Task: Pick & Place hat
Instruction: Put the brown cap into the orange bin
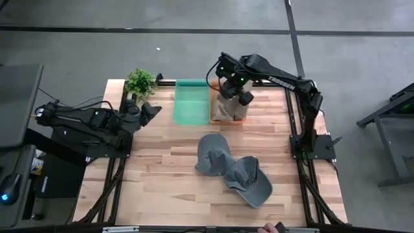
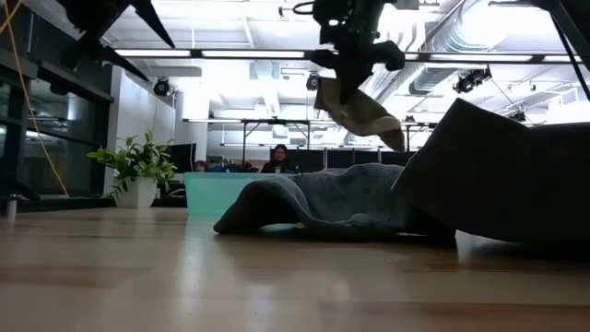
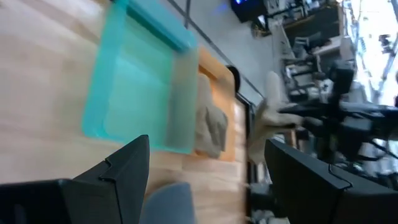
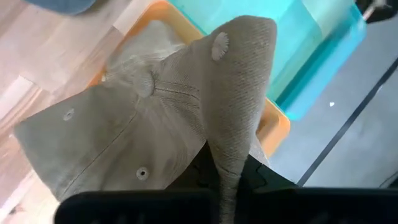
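I see a grey concrete floor [image 1: 194, 16] crossed by dark lines around my wooden counter [image 1: 168, 188]; beyond it, bright ceiling lights [image 2: 230, 53], exposed ducts and a seated person [image 2: 279, 159].

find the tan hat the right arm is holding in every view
High view: tan hat over the orange bin, top centre.
Low view: hanging top centre.
Left wrist view: right of centre.
Right wrist view: fills the centre.
Shared landmark: green bin next to it.

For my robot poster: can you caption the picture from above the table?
Right gripper holds a tan hat over the orange bin; two grey hats wait.
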